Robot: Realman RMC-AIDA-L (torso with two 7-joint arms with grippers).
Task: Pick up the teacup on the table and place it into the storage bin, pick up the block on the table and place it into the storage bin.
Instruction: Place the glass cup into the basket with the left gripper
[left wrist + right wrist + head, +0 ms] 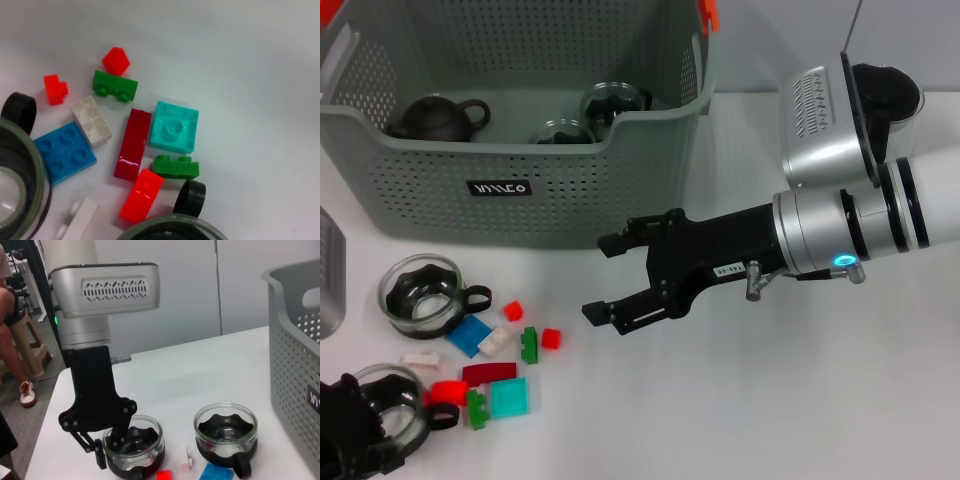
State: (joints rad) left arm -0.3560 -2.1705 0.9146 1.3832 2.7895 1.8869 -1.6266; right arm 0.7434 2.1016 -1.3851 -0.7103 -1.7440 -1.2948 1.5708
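Note:
Two glass teacups with black bases stand on the white table. One teacup point(405, 402) point(137, 447) is at the near left, and my left gripper point(350, 435) point(108, 452) is shut on its rim, one finger inside and one outside. The other teacup point(418, 293) point(226, 432) stands free in front of the storage bin point(650, 125). Several small blocks lie beside the cups, among them a teal block point(508, 397) point(174, 126), a blue block point(470, 335) and a dark red block point(132, 144). My right gripper point(597, 278) hovers open and empty right of the blocks.
Inside the storage bin are a dark teapot point(438, 115) and two glass cups point(610, 103). A grey object point(328, 270) sits at the left edge. Open white table lies right of the blocks and under my right arm.

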